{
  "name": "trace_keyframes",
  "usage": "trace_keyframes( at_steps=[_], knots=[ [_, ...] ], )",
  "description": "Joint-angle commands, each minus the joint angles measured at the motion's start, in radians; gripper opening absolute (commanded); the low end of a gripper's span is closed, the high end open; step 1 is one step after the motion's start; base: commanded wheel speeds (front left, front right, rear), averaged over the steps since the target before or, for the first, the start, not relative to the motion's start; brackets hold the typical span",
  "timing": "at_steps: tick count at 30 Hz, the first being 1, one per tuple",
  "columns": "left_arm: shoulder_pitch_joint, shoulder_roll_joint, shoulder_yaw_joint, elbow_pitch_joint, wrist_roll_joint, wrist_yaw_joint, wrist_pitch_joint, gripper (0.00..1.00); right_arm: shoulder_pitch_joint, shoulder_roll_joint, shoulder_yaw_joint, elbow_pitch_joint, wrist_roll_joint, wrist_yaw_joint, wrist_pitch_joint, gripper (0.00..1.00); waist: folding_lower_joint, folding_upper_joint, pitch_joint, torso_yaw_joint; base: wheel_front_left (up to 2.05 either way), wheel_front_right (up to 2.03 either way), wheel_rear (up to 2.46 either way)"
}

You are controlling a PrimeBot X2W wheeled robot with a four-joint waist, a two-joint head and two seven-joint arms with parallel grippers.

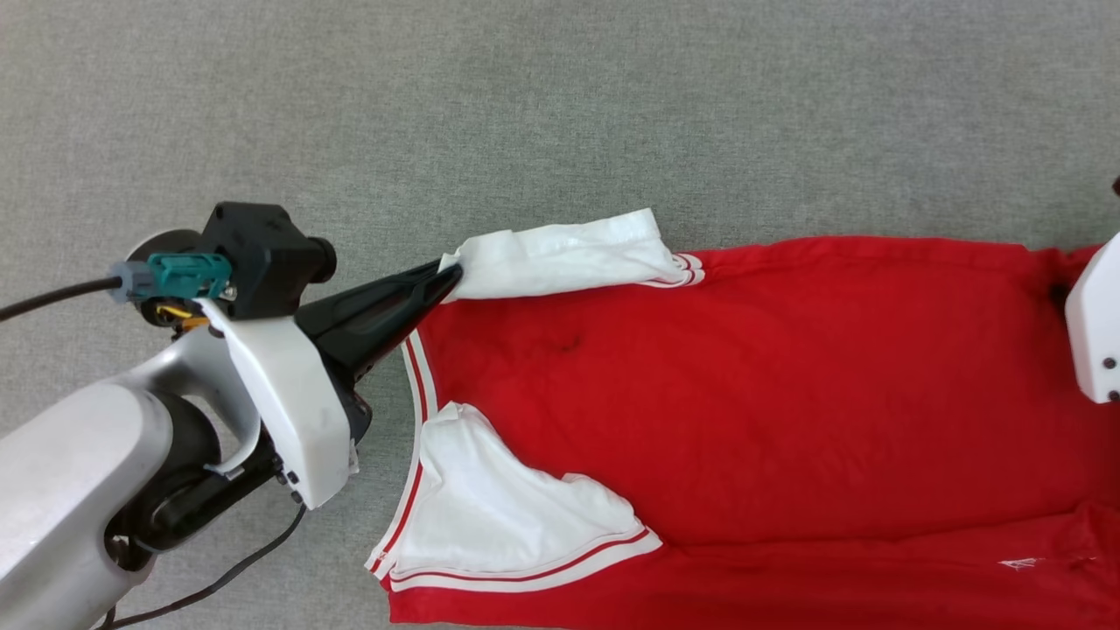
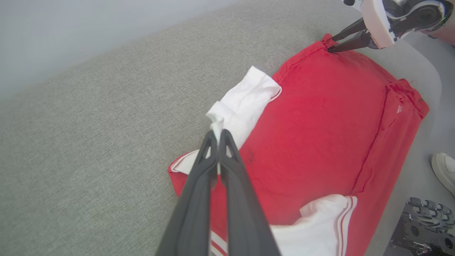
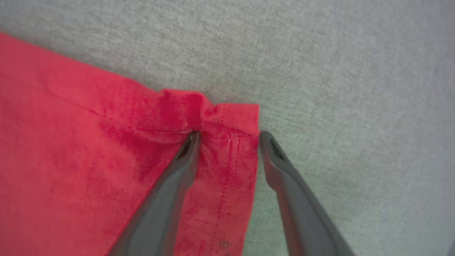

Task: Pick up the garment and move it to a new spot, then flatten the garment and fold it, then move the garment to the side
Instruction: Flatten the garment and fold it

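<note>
The garment (image 1: 744, 376), red with white sleeves and striped trim, lies spread on the grey cloth surface, its plain side up. My left gripper (image 1: 451, 276) is shut on the tip of the far white sleeve (image 2: 245, 103), pinching a small fold of it (image 2: 217, 122). In the right wrist view my right gripper (image 3: 229, 137) stands open over the garment's hem corner (image 3: 231, 121): one fingertip (image 3: 190, 142) presses on the red cloth, the other rests on the surface just past the edge. The left wrist view shows the right gripper (image 2: 332, 44) at that far corner.
Grey cloth surface (image 1: 525, 105) stretches beyond the garment on the far and left sides. The near white sleeve (image 1: 499, 507) lies folded onto the red body. Past the surface's edge are a person's shoe (image 2: 444, 170) and dark equipment (image 2: 426, 227) on the floor.
</note>
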Motion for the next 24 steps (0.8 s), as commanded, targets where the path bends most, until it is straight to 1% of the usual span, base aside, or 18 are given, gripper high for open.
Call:
trace_keyframes(
  at_steps=[1,5,8,12,18,21,24],
  knots=[
    [0.011,0.003,-0.002,0.005,-0.004,0.005,-0.006,0.00,0.051,0.033,0.027,0.049,-0.003,0.000,-0.009,0.00,0.0003,0.0000,-0.005,-0.004,0.00,0.00,0.00],
    [0.029,0.013,0.003,0.027,0.017,0.025,-0.025,0.00,0.025,0.038,0.004,0.059,0.002,0.000,-0.103,0.00,0.0003,0.0000,-0.031,-0.020,0.00,0.00,0.00],
    [0.047,0.017,0.009,0.040,0.009,0.036,-0.045,0.00,0.020,0.041,-0.007,0.060,-0.003,0.000,-0.168,0.00,0.0003,0.0000,-0.066,-0.035,0.00,0.00,0.00],
    [0.085,0.029,0.014,0.047,-0.005,0.055,-0.072,0.00,0.043,0.057,-0.027,0.058,0.019,0.000,-0.235,0.00,0.0003,0.0000,-0.123,-0.052,0.00,0.00,0.00],
    [0.168,0.070,0.015,0.027,-0.030,0.096,-0.105,0.00,0.144,0.074,-0.089,0.008,0.062,0.000,-0.299,0.00,0.0003,0.0000,-0.213,-0.067,0.00,0.00,0.00],
    [0.226,0.096,0.008,0.004,-0.051,0.120,-0.121,0.00,0.221,0.093,-0.131,-0.042,0.087,0.000,-0.317,0.00,0.0003,0.0000,-0.249,-0.069,0.00,0.00,0.00],
    [0.288,0.109,-0.007,-0.021,-0.072,0.140,-0.135,0.00,0.312,0.108,-0.174,-0.101,0.110,0.000,-0.324,0.00,0.0003,0.0000,-0.282,-0.066,0.00,0.00,0.00]
  ],
)
